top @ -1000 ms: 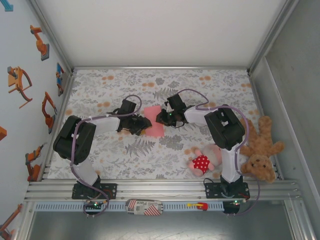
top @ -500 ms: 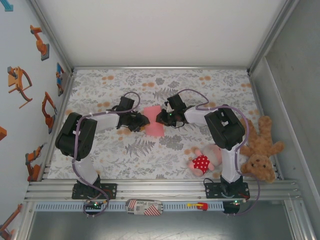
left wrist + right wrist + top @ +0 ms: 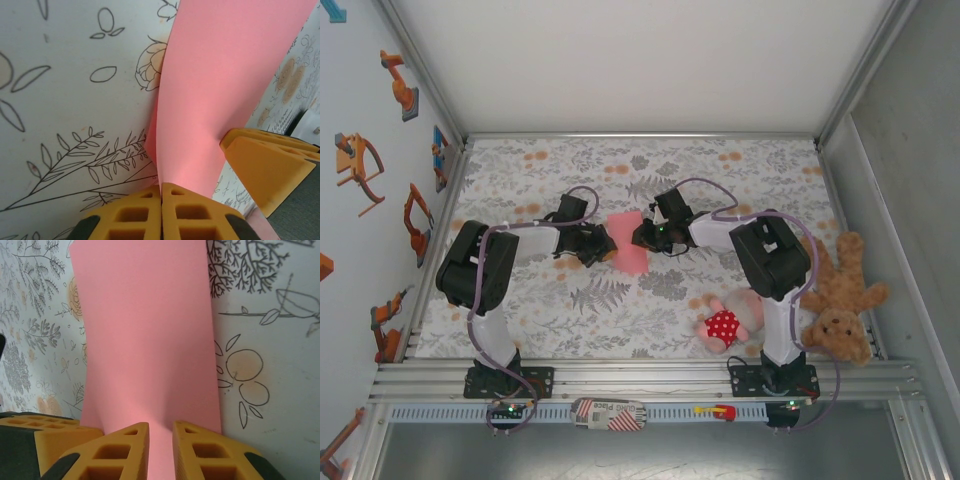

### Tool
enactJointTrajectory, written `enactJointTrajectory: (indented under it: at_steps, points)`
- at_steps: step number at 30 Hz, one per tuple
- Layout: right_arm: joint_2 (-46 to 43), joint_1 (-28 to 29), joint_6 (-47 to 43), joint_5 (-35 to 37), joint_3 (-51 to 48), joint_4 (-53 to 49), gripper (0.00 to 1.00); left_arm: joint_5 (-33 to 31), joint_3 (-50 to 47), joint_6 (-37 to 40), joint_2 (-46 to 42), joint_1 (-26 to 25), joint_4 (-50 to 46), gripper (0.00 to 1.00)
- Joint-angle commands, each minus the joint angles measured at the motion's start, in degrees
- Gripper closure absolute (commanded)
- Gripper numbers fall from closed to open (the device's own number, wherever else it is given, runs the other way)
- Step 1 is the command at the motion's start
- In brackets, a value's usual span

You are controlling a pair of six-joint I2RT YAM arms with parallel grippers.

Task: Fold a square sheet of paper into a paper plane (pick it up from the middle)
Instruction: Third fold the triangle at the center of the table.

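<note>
The salmon-pink square sheet of paper (image 3: 630, 246) lies on the floral table cloth between my two grippers. My left gripper (image 3: 608, 248) is at its left edge. In the left wrist view the left gripper (image 3: 162, 186) has its orange jaws pressed together on a raised fold of the sheet (image 3: 220, 75). My right gripper (image 3: 642, 238) sits at the sheet's right edge. In the right wrist view the right gripper (image 3: 161, 427) has a narrow gap between its jaws, with its tips down on the paper (image 3: 145, 325), which bulges slightly there. No folded paper plane shape shows.
A pink plush doll in a red dotted dress (image 3: 728, 322) lies near the right arm's base. A brown teddy bear (image 3: 840, 300) lies beside it at the table's right edge. The floral cloth (image 3: 720, 170) reaches back to the enclosure walls.
My left gripper moved slightly left to the paper's left edge and closed on it, pinching up a fold. The right gripper stayed in place.
</note>
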Motion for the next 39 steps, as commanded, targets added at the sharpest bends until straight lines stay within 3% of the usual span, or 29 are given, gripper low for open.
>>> enactJointTrajectory:
  at_steps: [1,5,9,11,13,14,18,22,25,32,39]
  points:
    - [-4.20,-0.56,-4.85,4.02,-0.57,-3.25,0.76,0.67,-0.07,-0.86,-0.99,0.63,-0.57,0.95]
    - [-10.20,-0.58,-11.04,8.65,-1.73,-3.49,0.59,0.04,-0.40,-1.60,-2.61,0.99,-1.18,0.98]
    - [-15.12,-0.43,-18.73,9.09,-5.10,-0.57,0.51,0.02,-0.45,-3.16,-3.66,0.87,-0.84,0.99]
    - [-17.87,-0.12,-22.02,9.34,-8.36,2.47,0.32,0.04,-0.40,-4.04,-4.29,0.90,-0.73,0.99]
    - [-20.21,0.23,-24.13,11.02,-11.02,4.77,0.02,0.04,-0.40,-4.88,-4.90,0.84,-0.71,0.99]
    - [-21.34,0.42,-25.19,11.77,-11.98,5.65,0.01,0.04,-0.42,-5.27,-5.16,0.82,-0.64,0.99]
    - [-23.96,2.23,-30.44,14.43,-15.36,8.68,0.01,0.42,-0.37,-6.86,-5.84,0.86,-0.58,0.99]
    - [-24.25,5.35,-37.70,16.08,-16.41,9.14,0.08,0.48,0.27,-7.23,-6.29,0.87,-1.94,0.99]
    - [-21.67,6.55,-41.22,12.81,-14.09,6.68,0.21,0.22,0.82,-6.95,-6.36,0.84,-3.45,0.98]
    - [-18.88,10.88,-49.48,9.51,-16.54,13.50,0.25,0.04,1.00,-6.99,-6.41,0.78,-4.18,0.98]
    - [-14.04,11.70,-53.77,6.90,-15.67,14.62,0.44,0.24,1.23,-7.12,-5.99,0.58,-4.55,0.98]
